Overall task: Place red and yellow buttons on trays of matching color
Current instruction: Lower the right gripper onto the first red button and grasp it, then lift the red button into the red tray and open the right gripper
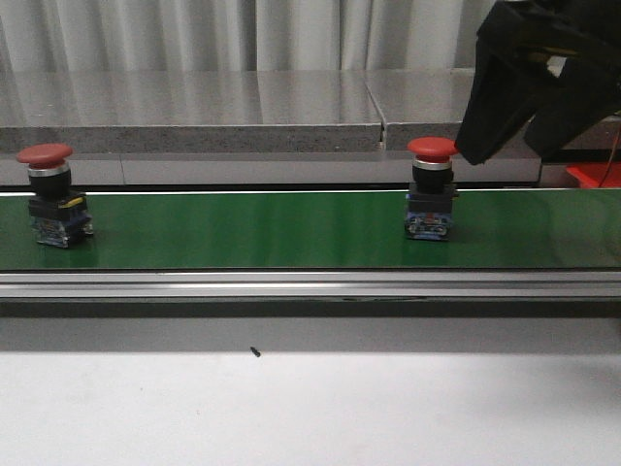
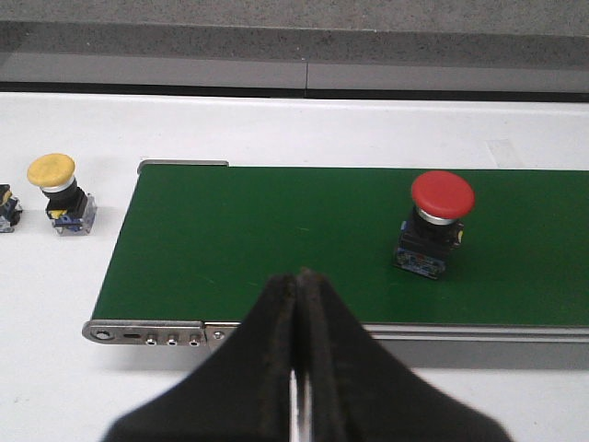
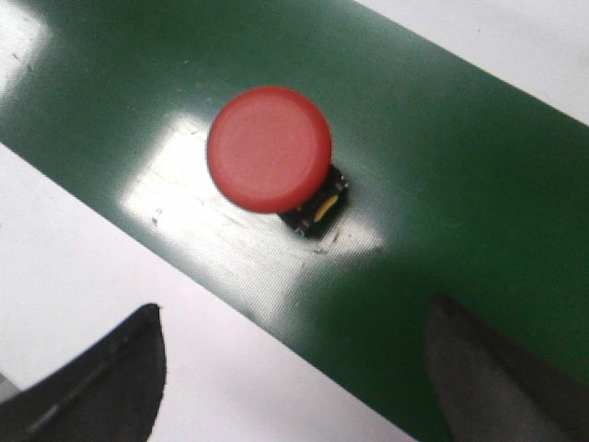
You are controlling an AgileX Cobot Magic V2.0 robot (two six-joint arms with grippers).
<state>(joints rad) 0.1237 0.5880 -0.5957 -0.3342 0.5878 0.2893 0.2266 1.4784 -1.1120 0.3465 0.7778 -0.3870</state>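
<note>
A green belt (image 1: 272,228) runs across the white worktop (image 1: 310,408), and two red buttons stand upright on it. The left red button (image 1: 53,194) stands near the belt's left end in the front view, cap up on a dark base. In the left wrist view it stands on the belt well apart from the belt's end. Off that end, on the worktop, a yellow button (image 2: 60,193) stands upright, and part of another small object (image 2: 7,207) shows at the frame's edge just beside it.

The left gripper (image 2: 296,368) shows only in its own wrist view: its two dark fingers (image 2: 262,359) are pressed together with nothing between them, above the belt's near rail (image 2: 276,330).

The right red button (image 1: 431,189) stands upright right of the belt's middle. The right gripper (image 3: 294,368) hangs above it with its jaws spread wide and holding nothing; in its wrist view the button's cap lies between and beyond the two fingertips (image 3: 110,378), touching neither. In the front view the dark arm (image 1: 534,78) reaches in from the upper right, its lower tip just beside the button's cap.

A red tray (image 1: 594,175) shows at the far right edge, behind the belt.
</note>
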